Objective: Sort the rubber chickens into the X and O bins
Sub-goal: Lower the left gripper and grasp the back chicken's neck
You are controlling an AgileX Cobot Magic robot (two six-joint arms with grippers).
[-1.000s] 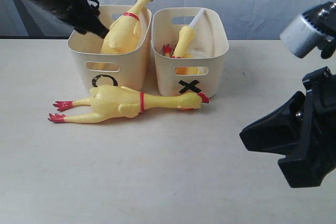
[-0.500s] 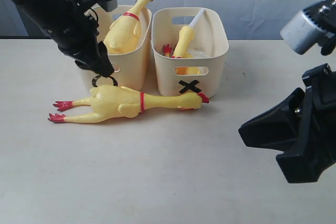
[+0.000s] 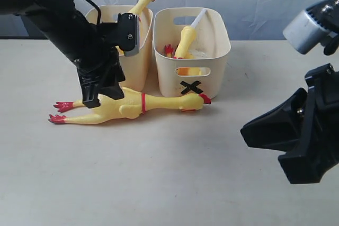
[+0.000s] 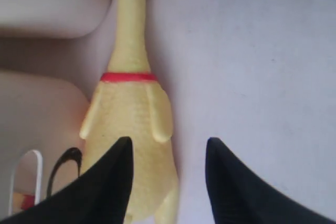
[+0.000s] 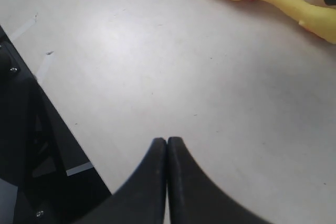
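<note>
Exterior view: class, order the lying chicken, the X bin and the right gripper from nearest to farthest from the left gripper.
1. Lying chicken: on the table, directly beneath the open left gripper.
2. X bin: behind the chicken's head, toward the middle.
3. Right gripper: far over on the right side, shut.
</note>
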